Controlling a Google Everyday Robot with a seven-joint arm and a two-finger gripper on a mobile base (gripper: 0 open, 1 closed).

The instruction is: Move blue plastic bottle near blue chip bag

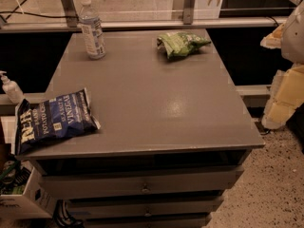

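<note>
The blue plastic bottle [92, 28], clear with a white cap and a pale blue-and-white label, stands upright at the far left corner of the grey table [156, 108]. The blue chip bag [53, 119], dark blue with white "vinegar" lettering, lies flat at the table's near left edge and partly overhangs it. My gripper [286, 91] shows as a pale white-and-yellow shape at the right edge of the view. It is off the table's right side, far from both the bottle and the bag, and holds nothing that I can see.
A green snack bag [181, 43] lies at the far right of the table. A small white pump bottle [10, 88] stands on a ledge left of the table. A box [21, 194] sits on the floor at lower left. Drawers [142, 186] are below the tabletop.
</note>
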